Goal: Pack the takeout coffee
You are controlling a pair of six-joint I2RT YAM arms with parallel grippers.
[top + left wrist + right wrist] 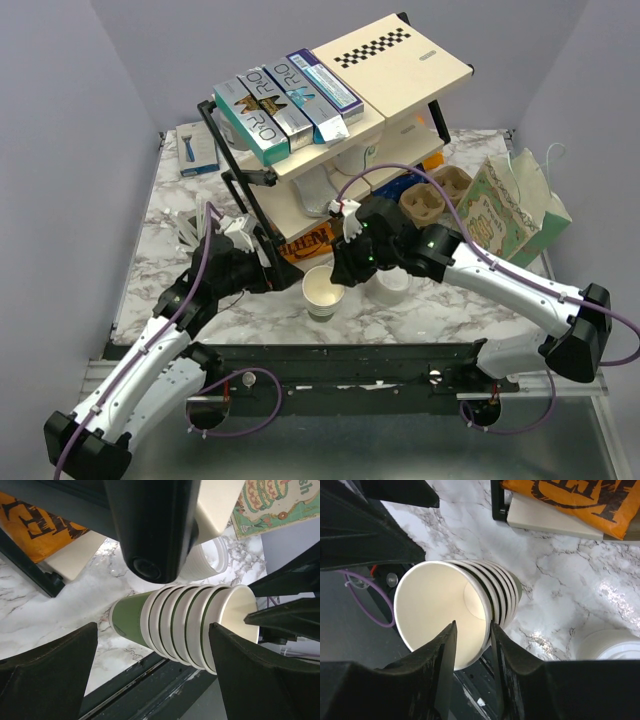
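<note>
1. Stack of white plastic lids: stands on the marble table point(170, 230) near its front edge, just right of the stack of nested cups point(322, 290) and apart from it. Its round white top and side show. From above, the right arm point(500, 285) covers part of it. No finger touches it.
2. The stack of nested cups is lidless and green-sided, with its mouth upward. It stands between the two grippers and lies between the left one and item 1.
3. Left gripper point(152, 630): released, with its jaws spread wide. One finger point(45, 680) stands on either side of the stack without clasping it.
4. Right gripper point(473, 627): its jaws are narrowly parted astride the rim of the topmost cup, one finger point(445, 665) inside the mouth and the other outside. The gap between them is wider than the paper wall, so nothing is grasped.
5. Orange packet point(310, 238): lies at the foot of the shelf rack, just behind the stack.
6. Shelf rack point(400, 60): black frame with cream boards. It carries a row of long boxes point(285, 100) on its top board.
7. Brown cup carrier point(430, 195): behind the right arm, beside the rack. A patterned paper bag point(505, 210) stands to its right.
8. Blue-and-white pack point(197, 148): far left corner, well apart from the rest.
</note>
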